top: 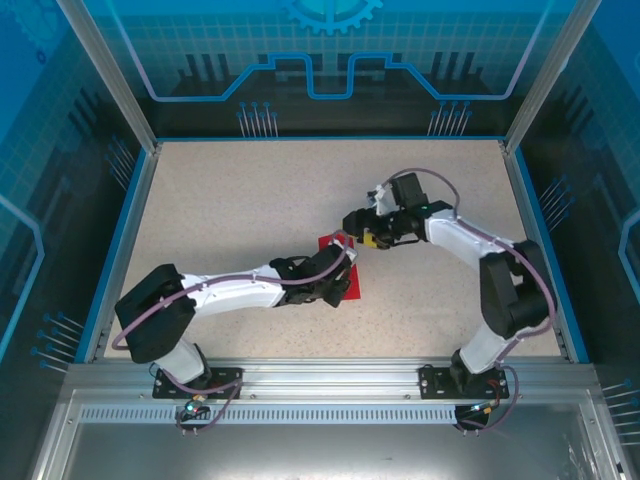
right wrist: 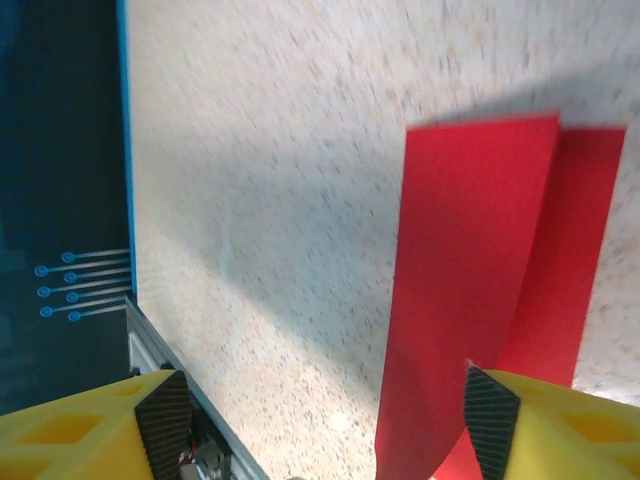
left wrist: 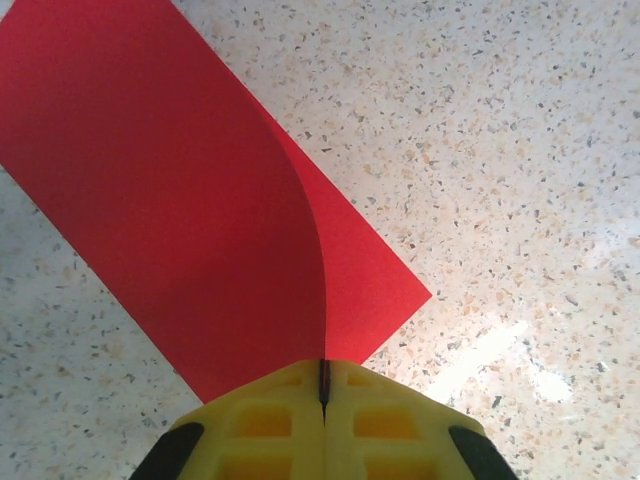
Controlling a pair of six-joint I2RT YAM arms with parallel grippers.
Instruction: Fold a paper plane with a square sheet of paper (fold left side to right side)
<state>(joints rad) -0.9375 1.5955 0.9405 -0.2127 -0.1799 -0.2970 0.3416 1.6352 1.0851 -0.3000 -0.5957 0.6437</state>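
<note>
The left claw (left wrist: 323, 388) pinches the curled-over edge of the red sheet of paper (left wrist: 180, 200) on the table (left wrist: 500, 150), the right claw (right wrist: 327, 425) spread wide beside it

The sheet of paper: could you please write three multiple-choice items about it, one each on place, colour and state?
1. Where does the sheet of paper rest? A on the speckled table; B on the metal rail; C against the back wall.
2. Its colour? A blue; B red; C yellow.
3. The left gripper is: A wide open; B shut on nothing; C shut on the paper's edge.
Key: 1 A, its lower layer lies on the speckles; 2 B, bright red throughout; 3 C, closed jaws pinch the raised flap.
</note>
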